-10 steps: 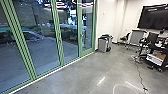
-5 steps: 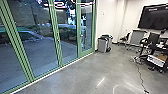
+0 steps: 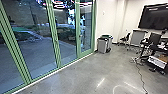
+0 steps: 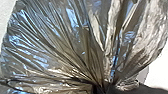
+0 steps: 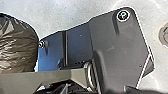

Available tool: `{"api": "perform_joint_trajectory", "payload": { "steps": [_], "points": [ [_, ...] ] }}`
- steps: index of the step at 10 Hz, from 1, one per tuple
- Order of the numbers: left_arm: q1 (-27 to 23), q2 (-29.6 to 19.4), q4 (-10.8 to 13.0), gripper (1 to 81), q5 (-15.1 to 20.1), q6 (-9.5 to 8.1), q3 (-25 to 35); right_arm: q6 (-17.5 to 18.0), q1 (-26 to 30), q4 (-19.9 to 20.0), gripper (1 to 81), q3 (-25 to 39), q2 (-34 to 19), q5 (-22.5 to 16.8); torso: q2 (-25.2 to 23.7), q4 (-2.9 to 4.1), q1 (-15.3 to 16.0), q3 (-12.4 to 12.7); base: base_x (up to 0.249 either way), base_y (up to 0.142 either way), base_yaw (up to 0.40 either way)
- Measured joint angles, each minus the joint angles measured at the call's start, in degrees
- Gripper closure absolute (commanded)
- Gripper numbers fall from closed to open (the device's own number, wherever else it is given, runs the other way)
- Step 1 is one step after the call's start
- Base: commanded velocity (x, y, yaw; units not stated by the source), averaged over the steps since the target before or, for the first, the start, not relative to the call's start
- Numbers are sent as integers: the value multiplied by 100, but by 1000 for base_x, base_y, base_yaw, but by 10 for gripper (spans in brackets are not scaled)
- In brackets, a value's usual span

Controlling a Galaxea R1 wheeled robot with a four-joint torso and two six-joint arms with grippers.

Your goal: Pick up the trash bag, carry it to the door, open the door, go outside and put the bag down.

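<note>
The trash bag (image 4: 62, 47), dark, shiny and translucent, spreads in pleats in the left wrist view. Its folds draw together tightly at my left gripper (image 4: 101, 87), which is shut on the gathered neck. In the right wrist view the rounded, full side of the trash bag (image 5: 17, 45) hangs beside the robot's base, above grey floor. The green-framed glass door (image 3: 86, 31) stands closed ahead in the head view, at the far end of the glass wall, with a handle on its left side.
Tall glass panels (image 3: 37, 42) run along the left, with a paved yard outside. A grey bin (image 3: 103, 45) stands just right of the door. Chairs, a dark cart (image 3: 160, 52) and a floor cable (image 3: 141, 77) are on the right.
The head camera's view has shifted slightly, with the near glass panels and their green posts sliding left. The door and the bin show at nearly the same place.
</note>
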Motion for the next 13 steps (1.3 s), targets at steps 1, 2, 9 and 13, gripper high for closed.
{"api": "perform_joint_trajectory", "payload": {
  "steps": [1, 2, 9, 13],
  "points": [
    [0, 0, 0, 811, 0, 2, 0, 0, 0, -2, 10, 0, 2, 0, 0, 0, 0, 0, 135, 0, 0],
    [-2, 0, 0, 811, -2, 2, 0, 0, 2, 0, 10, 0, 0, 2, 0, 0, 2, -2, 134, 0, 0],
    [0, -2, 0, 811, -2, 2, -2, 0, -2, -4, 10, -5, 22, -2, 0, 0, 2, 0, 134, 0, 0],
    [0, -2, 0, 811, 0, 2, 0, 0, 0, -4, 10, -6, 22, 0, 0, 0, 2, 0, 134, 0, 0]
  ]
}}
